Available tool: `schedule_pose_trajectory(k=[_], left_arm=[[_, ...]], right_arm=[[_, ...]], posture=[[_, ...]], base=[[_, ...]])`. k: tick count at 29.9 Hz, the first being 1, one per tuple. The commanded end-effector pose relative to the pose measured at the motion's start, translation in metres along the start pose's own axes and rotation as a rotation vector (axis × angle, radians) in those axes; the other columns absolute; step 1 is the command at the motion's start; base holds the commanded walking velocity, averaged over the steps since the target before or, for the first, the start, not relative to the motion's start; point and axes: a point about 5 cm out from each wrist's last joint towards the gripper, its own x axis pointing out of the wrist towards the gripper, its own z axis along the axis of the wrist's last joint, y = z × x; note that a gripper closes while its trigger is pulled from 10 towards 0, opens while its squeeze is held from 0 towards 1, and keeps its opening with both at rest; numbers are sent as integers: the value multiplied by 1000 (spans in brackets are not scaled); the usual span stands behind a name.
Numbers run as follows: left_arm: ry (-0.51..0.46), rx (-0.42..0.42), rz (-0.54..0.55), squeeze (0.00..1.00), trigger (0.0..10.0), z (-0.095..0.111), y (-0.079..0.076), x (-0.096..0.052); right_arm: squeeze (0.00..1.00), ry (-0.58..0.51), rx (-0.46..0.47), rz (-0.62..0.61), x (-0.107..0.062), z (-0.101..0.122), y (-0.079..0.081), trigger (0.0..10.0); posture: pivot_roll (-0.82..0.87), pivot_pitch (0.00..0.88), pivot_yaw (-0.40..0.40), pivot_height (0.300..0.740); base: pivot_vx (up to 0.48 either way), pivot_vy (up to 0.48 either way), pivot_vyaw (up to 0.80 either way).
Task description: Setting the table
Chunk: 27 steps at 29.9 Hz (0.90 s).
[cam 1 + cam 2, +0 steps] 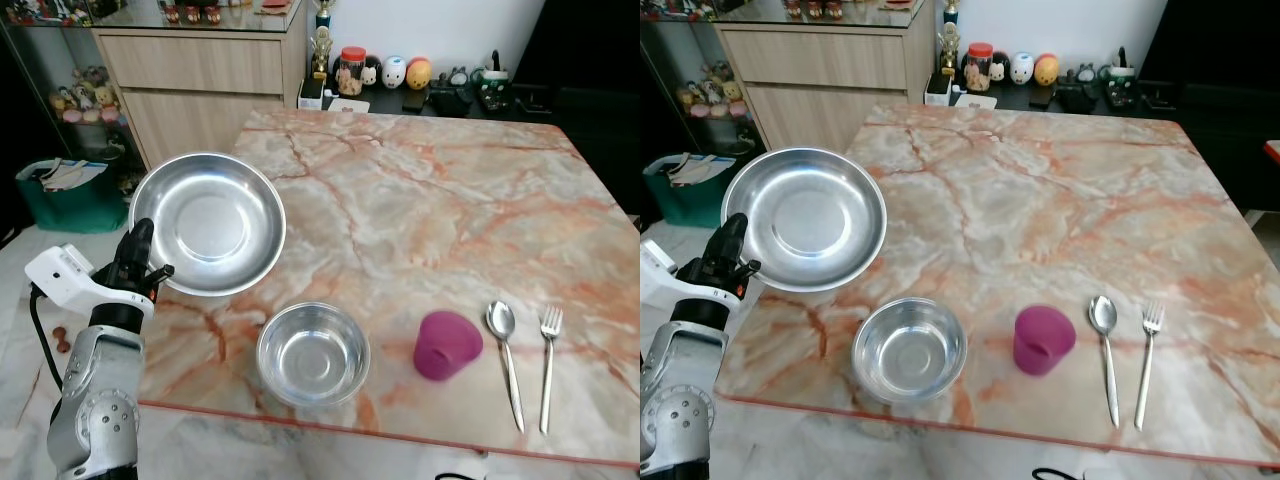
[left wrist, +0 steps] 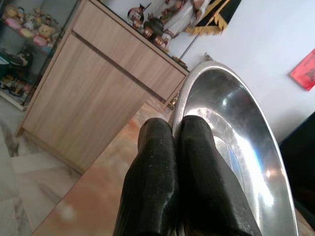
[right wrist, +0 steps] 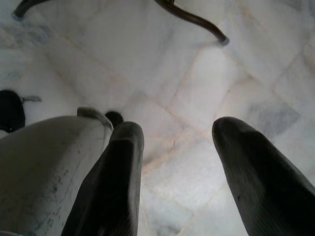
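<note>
— What do we have at the left gripper [image 1: 150, 268]?

— We see its two black fingers [image 2: 197, 162] pressed together on the rim of the large steel plate [image 1: 208, 222], at the edge nearest the robot. The plate sits tilted at the table's left corner, partly overhanging the marble table [image 1: 440, 200] (we cannot tell whether its far side touches the top).

— And the right gripper [image 3: 177, 162]?

— Its fingers are spread apart with nothing between them, and it hangs over the pale tiled floor [image 3: 187, 64], beside a grey part of the robot's body.

— What lies further out on the table?

— Just beside the plate, toward the near edge, we find a smaller steel bowl [image 1: 312, 353], upright. To its right stands a purple cup [image 1: 446, 345], then a spoon [image 1: 505, 355] and a fork [image 1: 548, 360], side by side, handles pointing to the near edge.

— Beyond the table?

— A wooden cabinet [image 1: 200, 85] stands behind the far left corner, a green bag [image 1: 70, 195] on the floor beside it, and small figurines [image 1: 400, 72] line a dark shelf at the back.
</note>
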Motion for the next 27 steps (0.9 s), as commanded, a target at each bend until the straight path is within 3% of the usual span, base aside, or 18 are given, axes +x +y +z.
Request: schedule_pose_trajectory(k=[1, 5, 27], left_arm=[[-27, 13, 0, 0, 10000, 4, -1, 1], [-33, 13, 0, 0, 10000, 5, -1, 2], [-64, 27, 19, 0, 10000, 11, 4, 4]], right_arm=[[0, 2, 15, -4, -1, -2, -2, 10000], [0, 3, 15, -3, -1, -2, -1, 10000], [0, 2, 14, 2, -1, -2, 0, 10000]], posture=[[6, 0, -19, 732], [6, 0, -19, 732], [8, 0, -14, 732]], base=[[-345, 0, 0], [-341, 0, 0], [0, 0, 0]])
